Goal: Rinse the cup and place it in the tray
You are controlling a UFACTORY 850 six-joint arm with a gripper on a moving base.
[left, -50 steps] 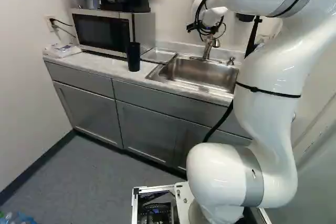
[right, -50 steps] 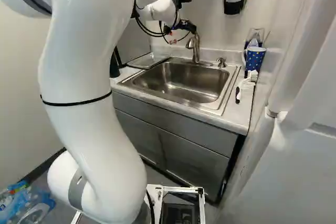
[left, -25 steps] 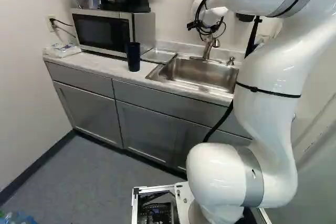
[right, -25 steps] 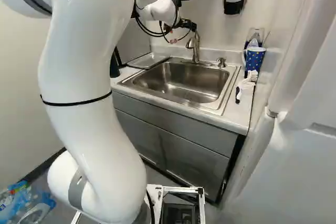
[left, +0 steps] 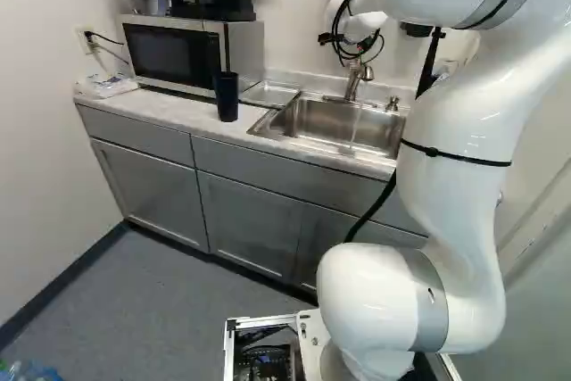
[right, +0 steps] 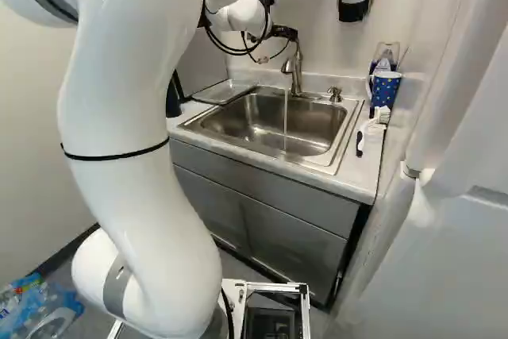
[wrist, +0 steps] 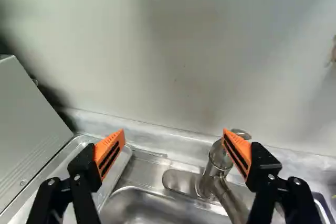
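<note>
OK so the water just came on: there's a thin stream of water [right: 286,117] dropping from the faucet [right: 295,73] into the sink [right: 325,166], and half a second ago there's nothing falling there at all. The tool [wrist: 174,137] is up a touch too, only slightly, right by the faucet, so my guess is it just nudged the lever [wrist: 241,134] on. Base hasn't budged. The tool's fingers are spread wide with nothing pinched between them; one orange pad [wrist: 237,153] is right by the lever, though I can't tell if it's touching. Meanwhile the dark cup [left: 227,97] hasn't moved, upright on the bench [left: 161,111], near the tray [left: 269,95], which sits between the microwave [left: 169,51] and the sink. There's also a spotted mug [right: 385,89] on the far side of the sink, but I'd bet the dark one's the target. So rinsing looks possible now, cup's just not under it. Next it probably backs off the faucet and swings over for the cup, and I'd worry about it clipping the lever or spout on the way out.
</note>
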